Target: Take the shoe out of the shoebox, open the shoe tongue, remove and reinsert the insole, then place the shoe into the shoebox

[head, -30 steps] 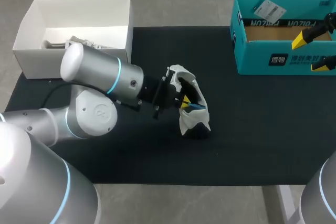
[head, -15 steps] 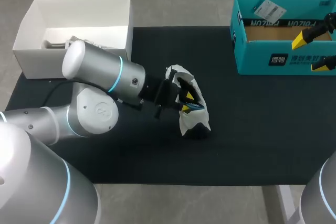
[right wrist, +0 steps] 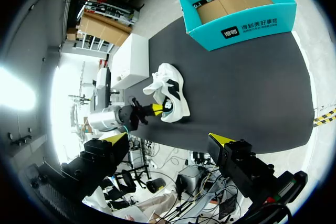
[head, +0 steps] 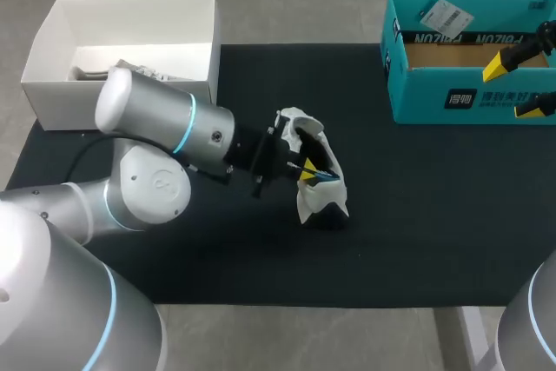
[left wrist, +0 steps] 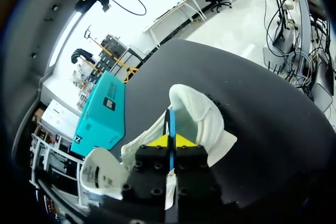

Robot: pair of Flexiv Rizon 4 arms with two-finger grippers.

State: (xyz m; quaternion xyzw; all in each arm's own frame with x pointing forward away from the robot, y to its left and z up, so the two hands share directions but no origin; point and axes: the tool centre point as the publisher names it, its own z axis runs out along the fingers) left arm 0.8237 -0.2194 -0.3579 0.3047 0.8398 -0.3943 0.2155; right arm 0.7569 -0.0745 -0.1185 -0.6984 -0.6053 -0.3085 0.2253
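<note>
– Head view: where is the shoe?
– The soft white fabric sneaker with black patches (head: 318, 182) sits mid-way on the matte black mat (head: 417, 215), well apart from the teal cardboard shoebox (head: 469, 97).
– And the grippers?
– The left gripper (left wrist: 169, 141) is in the shoe's opening, its tips pinching the thin, flat blue insole (left wrist: 171, 124). The right gripper (head: 512, 89) is by the shoebox, fingers spread wide.
</note>
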